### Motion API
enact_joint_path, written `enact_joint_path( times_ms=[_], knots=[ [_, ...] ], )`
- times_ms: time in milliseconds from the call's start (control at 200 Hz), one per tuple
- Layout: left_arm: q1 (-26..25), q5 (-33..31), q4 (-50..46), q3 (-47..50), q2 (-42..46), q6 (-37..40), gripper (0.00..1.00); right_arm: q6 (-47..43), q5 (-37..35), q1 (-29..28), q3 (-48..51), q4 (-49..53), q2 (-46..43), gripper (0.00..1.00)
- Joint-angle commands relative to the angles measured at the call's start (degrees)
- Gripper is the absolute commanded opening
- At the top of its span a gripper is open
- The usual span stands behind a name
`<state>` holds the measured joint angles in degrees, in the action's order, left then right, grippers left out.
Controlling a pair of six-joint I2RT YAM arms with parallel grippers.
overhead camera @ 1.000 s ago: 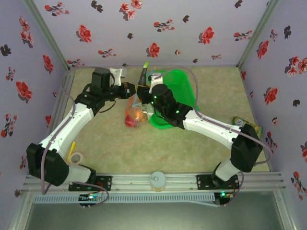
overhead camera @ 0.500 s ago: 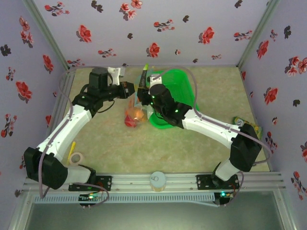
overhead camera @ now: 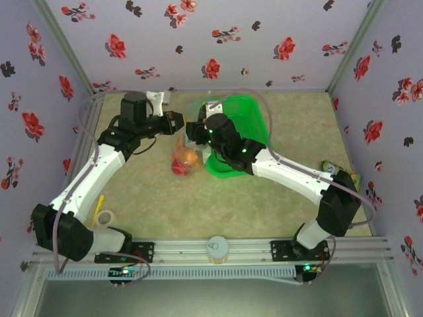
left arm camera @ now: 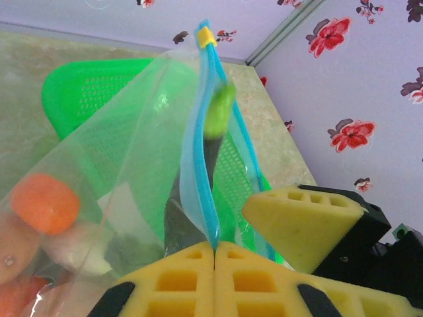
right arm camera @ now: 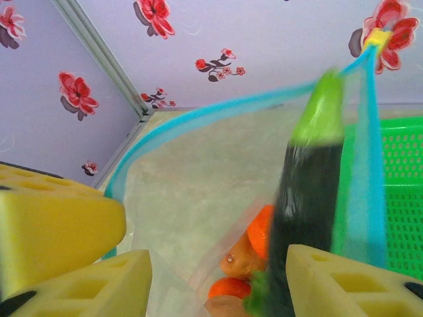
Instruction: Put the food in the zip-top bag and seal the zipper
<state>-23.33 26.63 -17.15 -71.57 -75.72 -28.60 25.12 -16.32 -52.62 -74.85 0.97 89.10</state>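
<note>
Clear plastic of the zip-top bag (overhead camera: 187,150) hung between the two grippers over the tabletop (overhead camera: 165,205), nearer the far edge than the near one and just left of the green basket (overhead camera: 251,122). From the overhead view the left gripper (overhead camera: 177,123) and right gripper (overhead camera: 192,130) met at the bag's mouth. Their jaws could not be read there, and the food (overhead camera: 184,162) showed as an orange-red cluster low in the bag.

The left wrist view settled the left gripper (left arm camera: 215,249): yellow fingers pressed together, clamped on the light-blue zipper (left arm camera: 201,191). It also showed an orange (left arm camera: 45,202) inside the bag.

The right wrist view showed the right gripper (right arm camera: 218,256) with its fingers apart. A dark vegetable (right arm camera: 309,191) with a green tip, blurred, stood upright in the bag's mouth, close beside one finger. Contact could not be confirmed. The zipper (right arm camera: 198,113) was unsealed, its two strips parted around the vegetable.
</note>
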Motion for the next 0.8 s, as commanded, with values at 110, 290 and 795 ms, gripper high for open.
enact_joint_path(
  times_ms=[110, 290, 795],
  knots=[
    [0.52, 0.96, -1.94, -2.70, 1.44, 2.48, 0.00, -5.90, -0.05, 0.16, -2.83, 2.72, -8.04, 0.53],
    [1.01, 1.49, -4.58, -2.26, 2.39, 5.03, 0.00, -5.97, 5.15, 5.90, -5.28, 10.27, -12.16, 0.42],
    [1.36, 4.22, -9.81, -2.96, 2.25, 7.50, 0.00, 5.65, 29.86, 15.97, -7.57, 14.32, -3.79, 0.38]
  ],
)
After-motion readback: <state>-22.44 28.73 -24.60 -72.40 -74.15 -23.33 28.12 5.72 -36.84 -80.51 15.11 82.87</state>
